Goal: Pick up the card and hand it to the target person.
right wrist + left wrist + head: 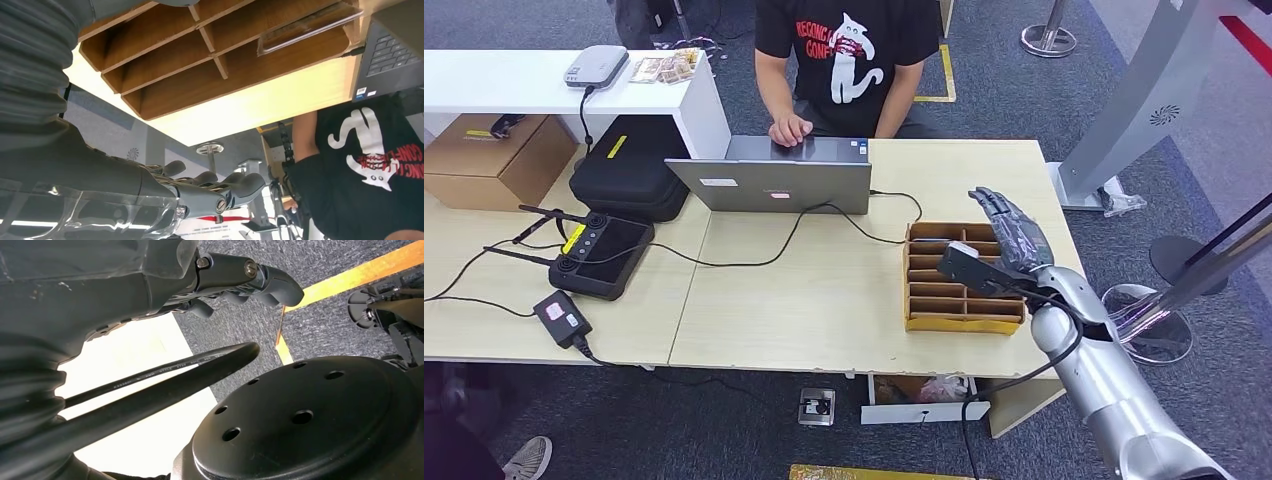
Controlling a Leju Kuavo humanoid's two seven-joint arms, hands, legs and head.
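A wooden compartment tray (954, 322) stands on the right part of the light wood table (804, 300). My right hand (1012, 235) hovers over the tray's right side, fingers stretched out and holding nothing. In the right wrist view the same hand (215, 192) is apart from the tray (175, 95), and a thin clear-edged card (310, 27) leans in a compartment on the laptop side. A person in a black cat T-shirt (844, 60) sits behind the table at a grey laptop (774, 180). My left hand (240, 277) hangs over carpet, holding nothing.
A black cable (824, 225) runs from the laptop towards the tray. A black controller with antennas (599, 255), a power adapter (562, 318), a black case (629, 165) and a cardboard box (494, 155) are on the left. A round metal stand base (1149, 320) sits right of the table.
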